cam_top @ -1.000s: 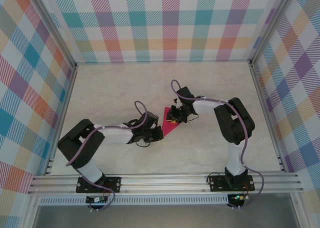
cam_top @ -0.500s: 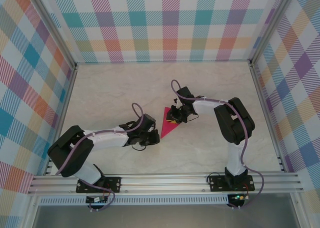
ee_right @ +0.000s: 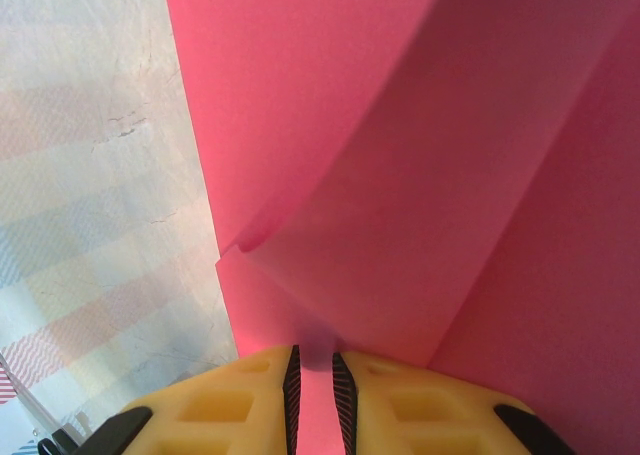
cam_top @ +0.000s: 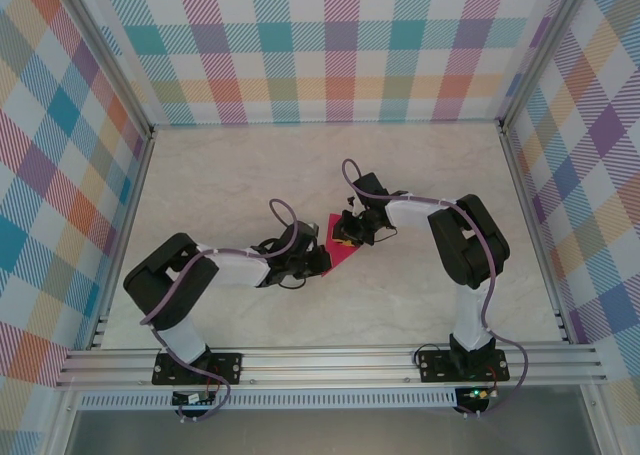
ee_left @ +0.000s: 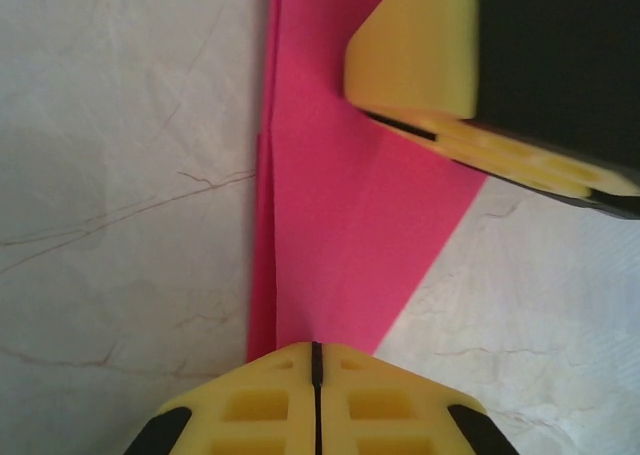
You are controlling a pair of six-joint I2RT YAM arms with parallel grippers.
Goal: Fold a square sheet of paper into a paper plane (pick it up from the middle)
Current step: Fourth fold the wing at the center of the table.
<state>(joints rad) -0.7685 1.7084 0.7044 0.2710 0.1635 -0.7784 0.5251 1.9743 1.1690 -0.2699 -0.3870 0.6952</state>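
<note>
Folded pink paper [cam_top: 340, 257] between fingertips of part-open right claw [ee_right: 315, 370], long axis slanting toward frame's lower left, tip at closed left claw [ee_left: 315, 360].

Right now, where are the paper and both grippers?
paper [ee_left: 340, 230]: left wrist view, its middle.
left gripper [ee_left: 315, 357]: left wrist view, between fingertips.
right gripper [ee_right: 315, 365]: right wrist view, between fingertips.

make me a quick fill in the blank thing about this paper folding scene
1. The right gripper is part open around the ___.
2. The paper is ___ in colour.
3. The left gripper, its tips at the paper's edge, is ___, not open.
Missing words: paper; pink; shut.
</note>
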